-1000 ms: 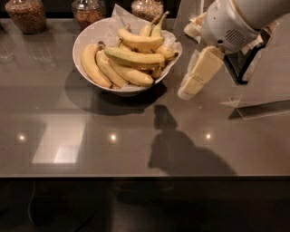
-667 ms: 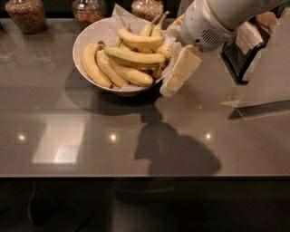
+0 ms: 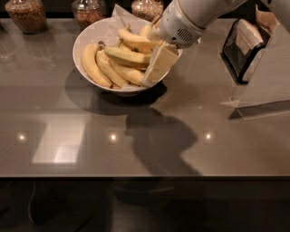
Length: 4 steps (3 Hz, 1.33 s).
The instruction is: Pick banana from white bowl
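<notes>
The white bowl (image 3: 86, 38) stands at the back of the grey counter, lined with crinkled white paper and holding several yellow bananas. The long, gently curved banana (image 3: 129, 57) with a dark stem tip lies across the pile, stem to the left. My gripper (image 3: 157, 68) hangs from the white arm that comes in from the upper right. It sits over the bowl's right rim, tilted down and left, right beside the bananas' right ends. It hides part of the rim and the ends of some bananas. It holds nothing that I can see.
Three glass jars of brown grains (image 3: 26, 14) (image 3: 88, 11) (image 3: 147, 8) stand behind the bowl. A dark holder (image 3: 244, 45) and a clear angled stand (image 3: 267, 86) are at the right. The counter's front edge (image 3: 145, 176) runs across below.
The arm has swung left from beside the bowl. The gripper now sits over the bowl's right rim, against the bananas. The bananas have not moved.
</notes>
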Each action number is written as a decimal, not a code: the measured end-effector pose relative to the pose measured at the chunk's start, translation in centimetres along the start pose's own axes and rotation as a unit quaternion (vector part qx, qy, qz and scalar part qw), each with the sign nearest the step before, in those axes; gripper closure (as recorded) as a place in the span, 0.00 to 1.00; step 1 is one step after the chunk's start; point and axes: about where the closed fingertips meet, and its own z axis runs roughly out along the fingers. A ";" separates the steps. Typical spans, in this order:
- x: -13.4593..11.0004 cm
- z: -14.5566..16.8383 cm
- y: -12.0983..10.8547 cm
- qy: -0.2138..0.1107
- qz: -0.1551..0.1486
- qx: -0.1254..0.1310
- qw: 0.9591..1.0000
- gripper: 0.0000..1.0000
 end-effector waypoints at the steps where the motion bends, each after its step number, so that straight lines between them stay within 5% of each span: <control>1: -0.3 0.6 -1.3 0.006 -0.004 -0.002 1.000 0.31; 4: -0.9 3.5 -2.9 0.017 -0.004 -0.026 1.000 0.44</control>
